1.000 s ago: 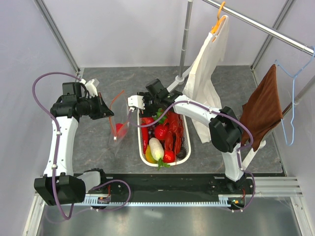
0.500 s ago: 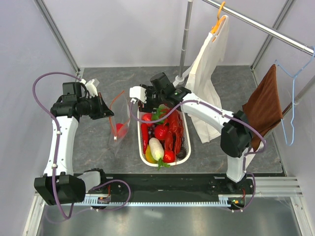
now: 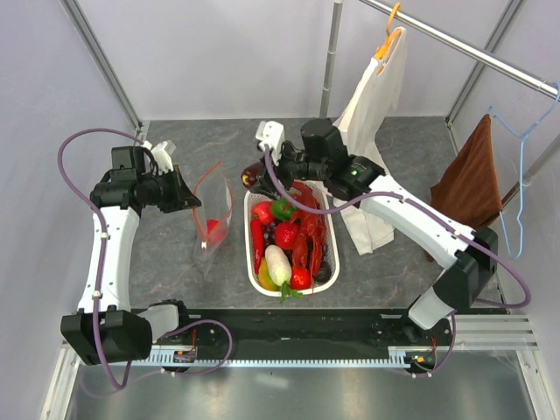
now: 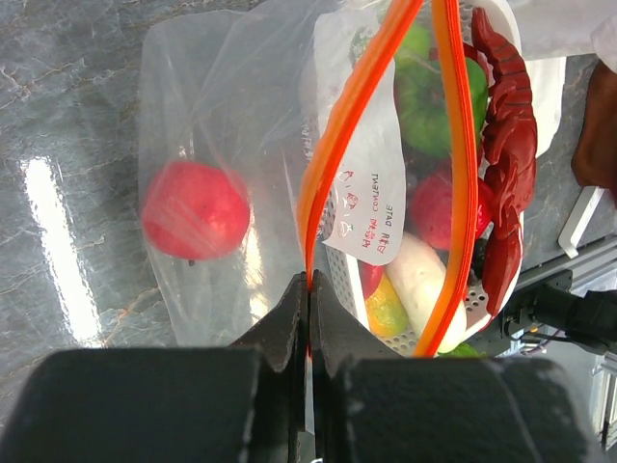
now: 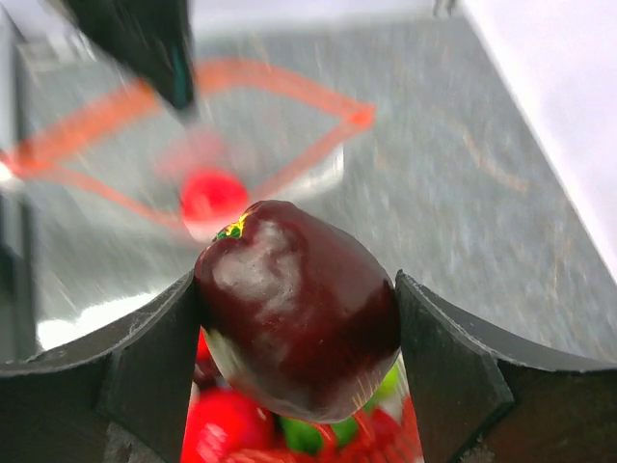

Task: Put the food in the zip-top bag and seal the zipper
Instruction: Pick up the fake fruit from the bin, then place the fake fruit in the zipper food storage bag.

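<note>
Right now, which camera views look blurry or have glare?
Right wrist: dark purple bulb sharp, zip-top bag behind it smeared by motion blur. Left wrist: crisp, but a glare streak on the table. Top external: sharp, evenly lit.

Left arm (image 3: 107, 254) arched high, left tool (image 4: 308, 289) pinched tight on the zipper (image 4: 307, 231). Right arm (image 3: 411, 219) stretched forward-left, right tool (image 5: 299, 318) clasping the dark purple bulb (image 5: 294, 289).

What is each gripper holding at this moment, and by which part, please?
The right gripper clamps the dark purple bulb across its sides. The left gripper pinches the bag by its orange zipper strip, on one side of the open mouth.
</note>
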Controlling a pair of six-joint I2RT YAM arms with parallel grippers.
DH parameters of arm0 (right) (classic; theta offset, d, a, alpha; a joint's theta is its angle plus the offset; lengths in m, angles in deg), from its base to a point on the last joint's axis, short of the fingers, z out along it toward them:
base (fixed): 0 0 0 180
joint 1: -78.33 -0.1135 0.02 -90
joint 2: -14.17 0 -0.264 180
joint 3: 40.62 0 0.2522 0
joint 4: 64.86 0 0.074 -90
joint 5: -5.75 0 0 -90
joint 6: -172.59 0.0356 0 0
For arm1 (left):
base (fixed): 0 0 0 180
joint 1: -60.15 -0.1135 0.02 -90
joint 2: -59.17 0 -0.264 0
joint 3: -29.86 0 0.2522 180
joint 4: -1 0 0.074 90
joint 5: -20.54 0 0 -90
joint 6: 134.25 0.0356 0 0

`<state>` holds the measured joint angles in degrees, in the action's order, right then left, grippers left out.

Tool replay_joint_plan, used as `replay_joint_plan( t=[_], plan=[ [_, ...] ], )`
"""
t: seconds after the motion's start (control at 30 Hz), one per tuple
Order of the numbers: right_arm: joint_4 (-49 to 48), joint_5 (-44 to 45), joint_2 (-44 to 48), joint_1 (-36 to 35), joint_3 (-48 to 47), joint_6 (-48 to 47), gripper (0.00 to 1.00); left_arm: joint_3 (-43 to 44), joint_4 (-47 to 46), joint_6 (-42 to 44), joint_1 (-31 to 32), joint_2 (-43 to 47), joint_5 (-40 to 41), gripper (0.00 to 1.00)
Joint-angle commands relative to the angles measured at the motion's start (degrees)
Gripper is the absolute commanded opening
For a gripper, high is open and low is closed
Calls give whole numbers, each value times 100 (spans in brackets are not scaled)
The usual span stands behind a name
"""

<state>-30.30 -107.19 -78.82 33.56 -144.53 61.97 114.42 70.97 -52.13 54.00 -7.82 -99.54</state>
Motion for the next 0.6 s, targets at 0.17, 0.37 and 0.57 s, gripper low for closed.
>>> replay_joint_plan(
  t=[0.17, 0.37, 0.57],
  plan=[
    [-1877, -738, -184, -513, -583, 2650, 62, -93, -75, -38, -35, 124, -146, 2],
    [-2299, -589, -746, -892, -425, 2519, 63, -102, -48, -12, -35, 177, -304, 2],
    [-2291, -71, -1142, -902, -354, 1932, 70, -5, 22, -3, -35, 177, -656, 2]
  ],
)
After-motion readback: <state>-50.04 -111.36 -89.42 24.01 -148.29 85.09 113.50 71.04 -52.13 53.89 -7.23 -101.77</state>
